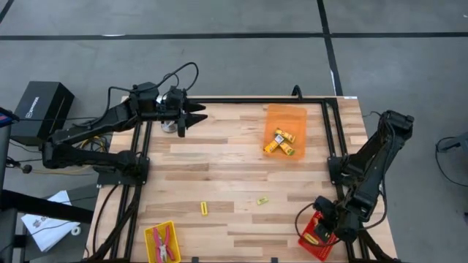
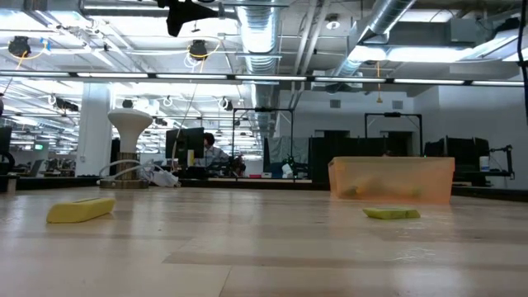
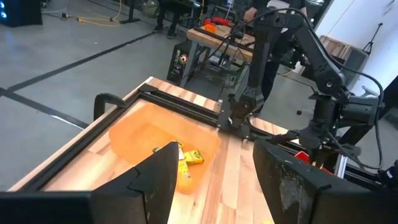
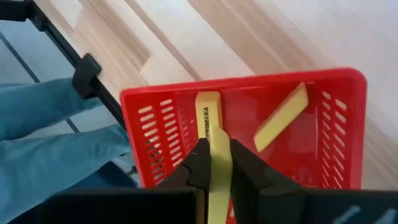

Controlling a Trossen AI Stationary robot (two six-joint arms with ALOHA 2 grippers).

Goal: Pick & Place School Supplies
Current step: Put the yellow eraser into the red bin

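My right gripper [image 1: 322, 231] hangs over the red tray [image 1: 310, 245] at the table's near right corner, shut on a plain yellow stick. Two more yellow sticks lie in that tray. Two small yellow pieces [image 1: 204, 209] [image 1: 262, 200] lie on the table's near middle. More yellow pieces [image 1: 282, 142] lie in the orange tray [image 1: 289, 115] at the far right. My left gripper [image 1: 194, 117] stands open and high at the far left, with nothing between its fingers [image 3: 155, 177]. My right gripper pinches the yellow stick's two long sides [image 4: 214, 163] between its two fingers [image 4: 198, 163], which come steeply from above. The stick runs along the fingers, and one end [image 4: 206, 109] sticks out beyond the tips over the red tray's floor. Whether that end touches the tray, I cannot tell.
A yellow tray [image 1: 148, 235] with red-handled pliers [image 1: 165, 242] stands at the near left. A white cup-like object [image 2: 130, 148] stands at the far left under my left gripper. A black frame [image 1: 330, 131] runs along the table's sides. Bare wood lies in the middle.
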